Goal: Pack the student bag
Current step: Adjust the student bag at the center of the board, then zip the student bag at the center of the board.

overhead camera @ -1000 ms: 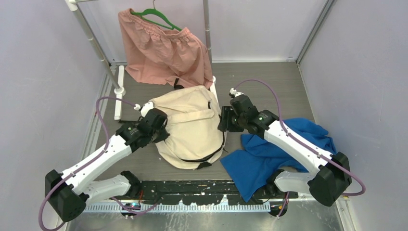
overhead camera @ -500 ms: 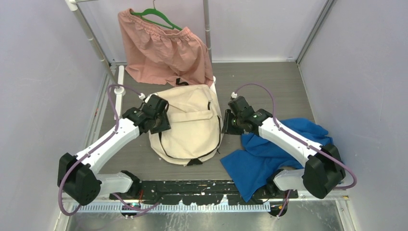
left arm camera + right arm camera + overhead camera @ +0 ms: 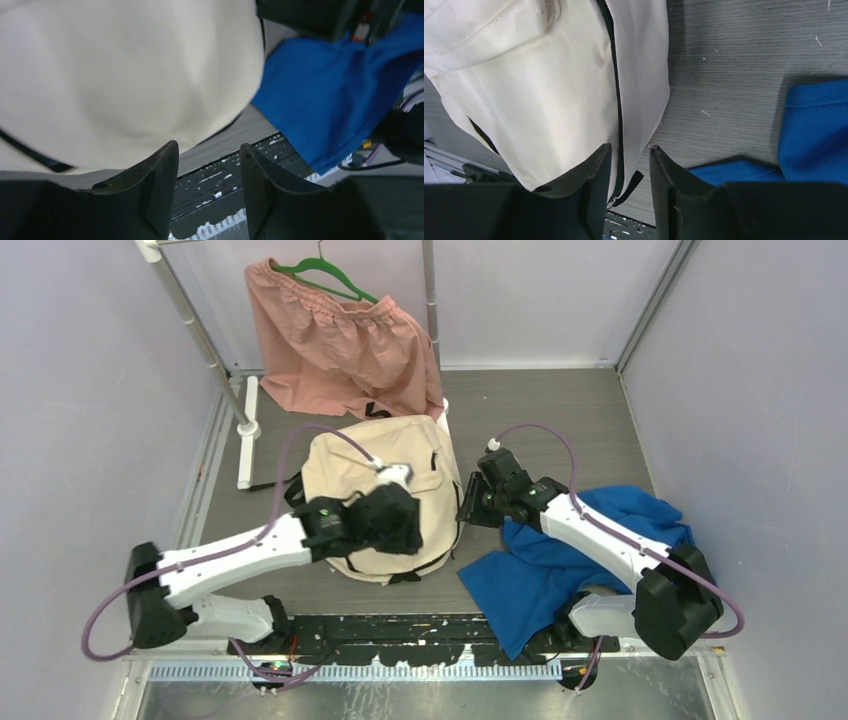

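The student bag (image 3: 370, 465) is a cream backpack with black zippers, lying flat in the middle of the table. My left gripper (image 3: 400, 535) hovers over its near end. In the left wrist view that gripper (image 3: 209, 150) is open and empty, with the bag (image 3: 125, 75) behind it. My right gripper (image 3: 468, 502) sits at the bag's right edge. In the right wrist view it (image 3: 630, 150) is open, and the bag's (image 3: 549, 90) black side zipper (image 3: 616, 100) and a black tab run between its jaws. The fabric there is smooth, not pinched.
A blue cloth (image 3: 560, 560) lies crumpled right of the bag, under the right arm, and shows in both wrist views (image 3: 330, 85) (image 3: 819, 130). A pink garment (image 3: 340, 345) hangs on a green hanger (image 3: 335, 278) from a rack behind the bag. A black strip (image 3: 420, 635) runs along the near edge.
The left arm swung from the bag's left side across its near end, and its jaws opened. The bag's near end shifted a little. The right gripper narrowed a little at the bag's right edge.
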